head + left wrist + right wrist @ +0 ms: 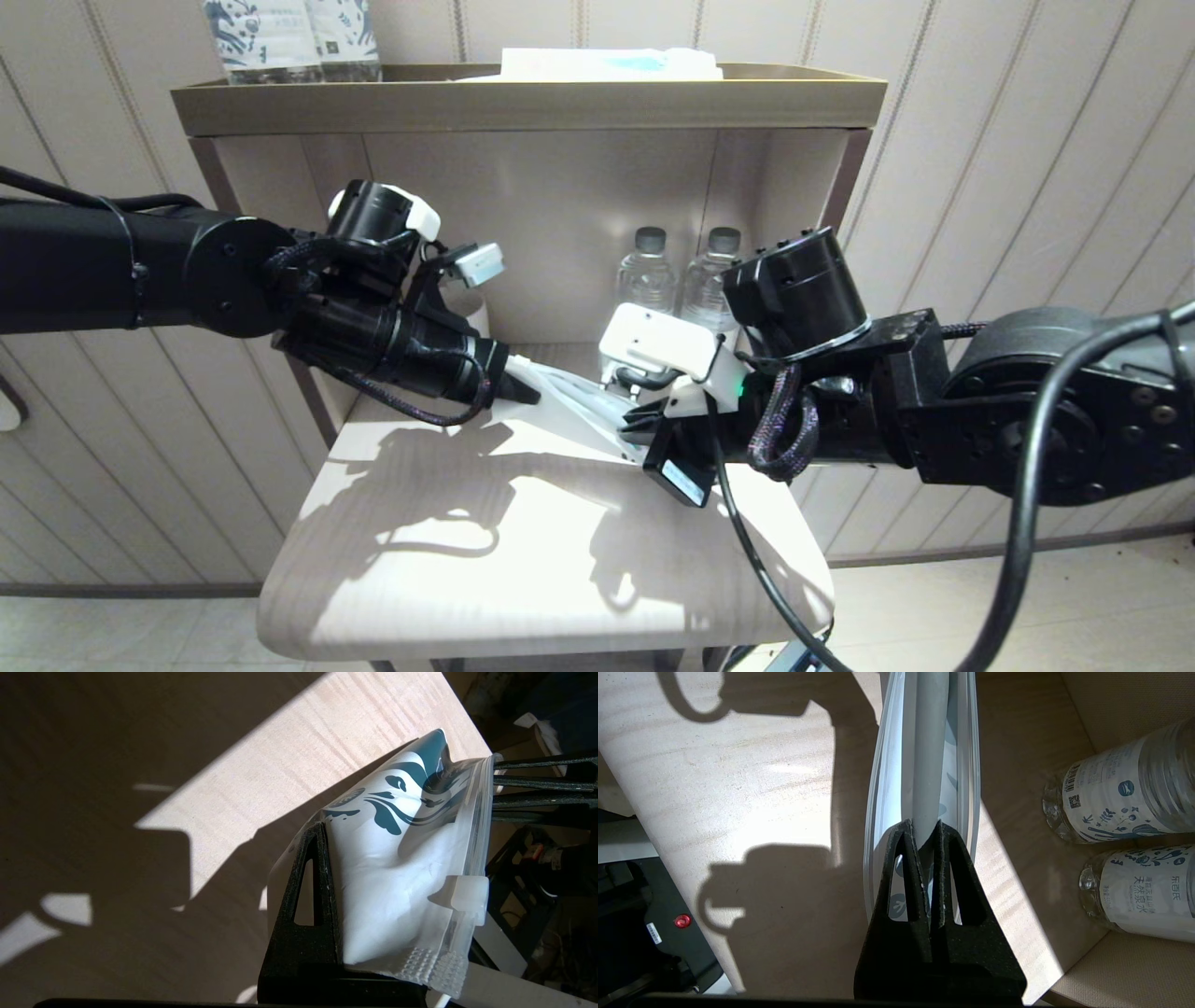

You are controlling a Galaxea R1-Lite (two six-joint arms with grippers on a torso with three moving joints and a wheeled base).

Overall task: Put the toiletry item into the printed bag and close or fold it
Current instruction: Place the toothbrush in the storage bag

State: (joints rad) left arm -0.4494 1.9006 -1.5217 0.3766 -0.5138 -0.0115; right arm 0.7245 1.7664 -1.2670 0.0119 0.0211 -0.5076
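Two robot arms hold a long printed bag [579,411] in the air between them, above the middle of a pale wooden shelf [523,569]. The left gripper [518,387] is clamped shut on the bag's plain end. The right gripper [639,429] is pinched closed on the leaf-printed end, squeezing the toothbrush [930,742] through the plastic. The toothbrush lies inside the bag, its length running along the bag's long axis, straight away from the right fingers toward the left gripper. Closing or folding probably depends on this shared line. Two water bottles [677,280] stand at the shelf's back edge.
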